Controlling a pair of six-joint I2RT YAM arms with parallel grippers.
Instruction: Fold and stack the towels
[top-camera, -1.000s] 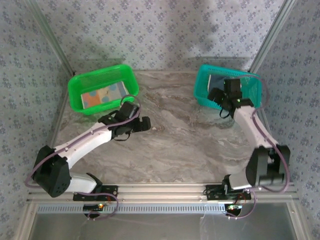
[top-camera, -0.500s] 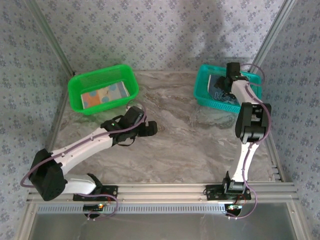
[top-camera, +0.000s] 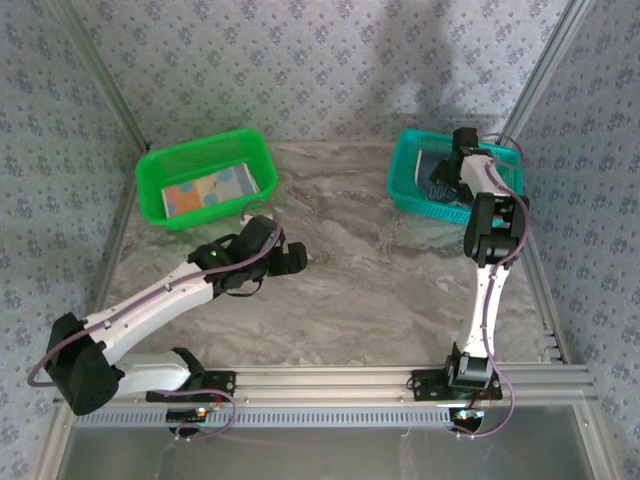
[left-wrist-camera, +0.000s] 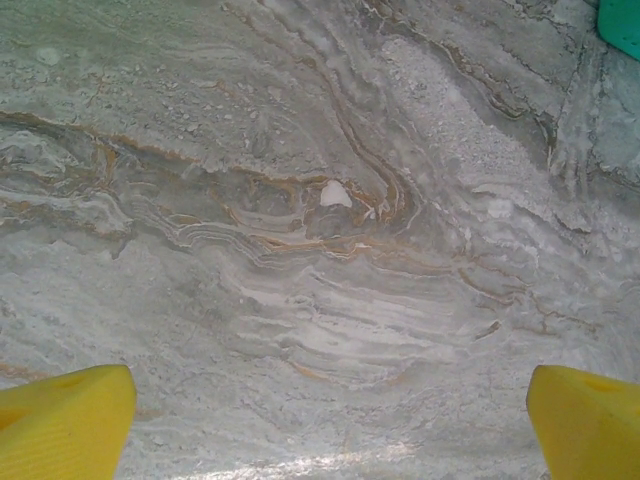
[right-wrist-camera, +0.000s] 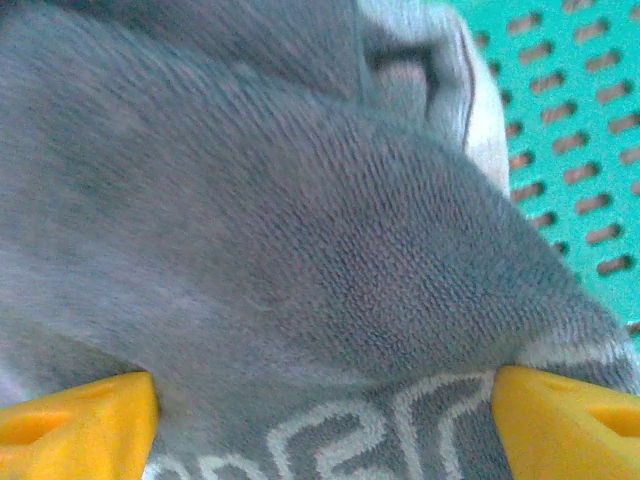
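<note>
R gripper (right-wrist-camera: 320, 425) sits jaws apart over the slate-blue towel (right-wrist-camera: 300, 230) in the teal basket (right-wrist-camera: 570, 120), cloth bulging up betw its fingers (right-wrist-camera: 70, 420); L gripper (left-wrist-camera: 325, 420), also spread, hovers over the table (left-wrist-camera: 330, 200), well apart, so R is nearer

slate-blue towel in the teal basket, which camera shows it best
Right wrist: the slate-blue towel is close up, weave and pale lettering clear at the right gripper. Top external gives a small dark patch in the teal basket. Left wrist faces the table.
</note>
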